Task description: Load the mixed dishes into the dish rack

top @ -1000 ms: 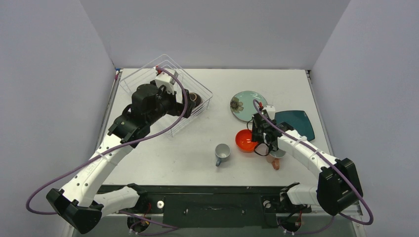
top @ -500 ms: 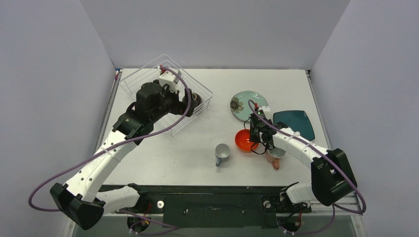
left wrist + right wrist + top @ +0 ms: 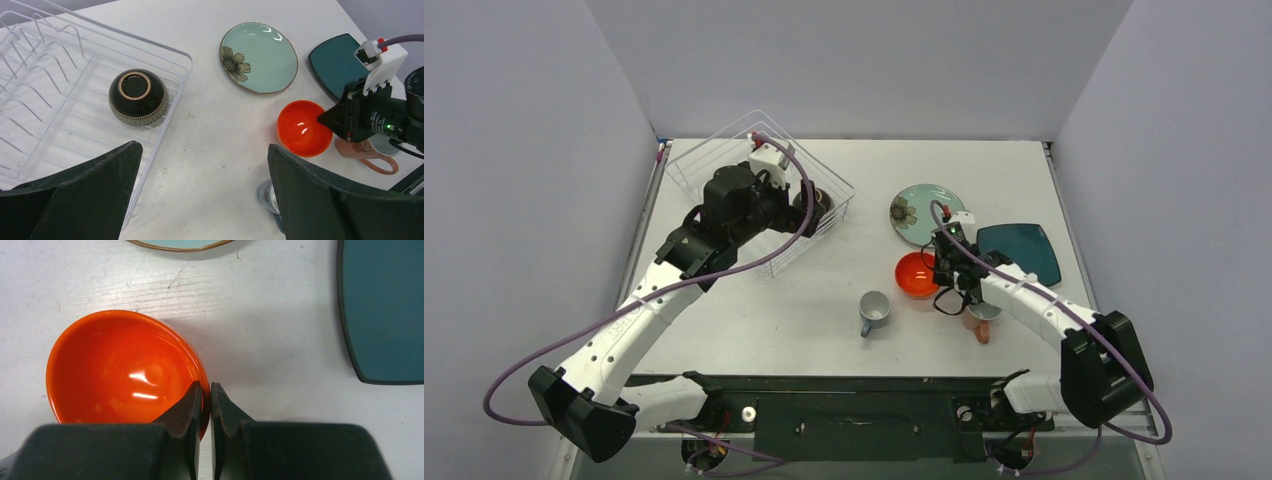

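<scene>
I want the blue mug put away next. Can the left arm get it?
Probably yes. The left gripper is open and empty, and the grey-blue mug stands alone in the middle, with nothing blocking it.

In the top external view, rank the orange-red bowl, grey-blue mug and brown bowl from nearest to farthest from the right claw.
1. orange-red bowl: rim pinched in the right claw.
2. grey-blue mug: to its left, nearer the bases.
3. brown bowl: far left, upside down in the dish rack.
</scene>
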Robot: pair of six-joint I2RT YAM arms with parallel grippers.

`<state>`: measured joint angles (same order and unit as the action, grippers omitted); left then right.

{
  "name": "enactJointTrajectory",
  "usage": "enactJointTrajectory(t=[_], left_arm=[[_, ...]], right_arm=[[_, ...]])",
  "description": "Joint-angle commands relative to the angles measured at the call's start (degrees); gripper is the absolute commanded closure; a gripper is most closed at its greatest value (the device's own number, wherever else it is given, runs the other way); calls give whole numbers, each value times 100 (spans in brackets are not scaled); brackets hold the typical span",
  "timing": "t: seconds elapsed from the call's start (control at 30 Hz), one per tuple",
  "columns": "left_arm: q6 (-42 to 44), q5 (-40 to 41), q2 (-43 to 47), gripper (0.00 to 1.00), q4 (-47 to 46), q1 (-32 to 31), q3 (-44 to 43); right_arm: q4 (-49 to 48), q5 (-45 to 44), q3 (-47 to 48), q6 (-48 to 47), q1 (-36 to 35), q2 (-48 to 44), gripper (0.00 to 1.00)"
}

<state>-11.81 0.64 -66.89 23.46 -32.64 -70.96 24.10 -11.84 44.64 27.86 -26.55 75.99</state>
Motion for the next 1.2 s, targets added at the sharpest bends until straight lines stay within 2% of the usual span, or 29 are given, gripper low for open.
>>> enactJointTrajectory(t=[0.0, 0.07, 0.2, 0.33, 0.47, 0.57, 0.73, 1.17], left_arm=[[-63, -383, -108, 4, -281, -14, -51], [-133, -701, -211, 4, -278, -10, -90], [-555, -2015, -537, 4, -483, 108, -134], [-1571, -3776, -1009, 4, -1417, 376, 27], [-2264, -4627, -1365, 4, -2091, 441, 199], [-2784, -4956, -1534, 4, -2605, 445, 309], [-3466, -5327, -1756, 4, -3485, 428, 562], [-3710, -5523, -2009, 4, -3617, 263, 554]], right_arm=[[-157, -294, 13, 28, 53, -841, 100], [-200, -270, 24, 73, 49, -1167, 100], [-577, 141, -61, 203, 52, -1845, 100], [-1197, 1013, -273, 575, 45, -2353, 100], [-2038, 1768, -471, 1030, 33, -2586, 100], [-2529, 2161, -609, 1301, 16, -2629, 100], [-3083, 2321, -682, 1618, -81, -2534, 100], [-3255, 2137, -517, 1697, -318, -2363, 100]])
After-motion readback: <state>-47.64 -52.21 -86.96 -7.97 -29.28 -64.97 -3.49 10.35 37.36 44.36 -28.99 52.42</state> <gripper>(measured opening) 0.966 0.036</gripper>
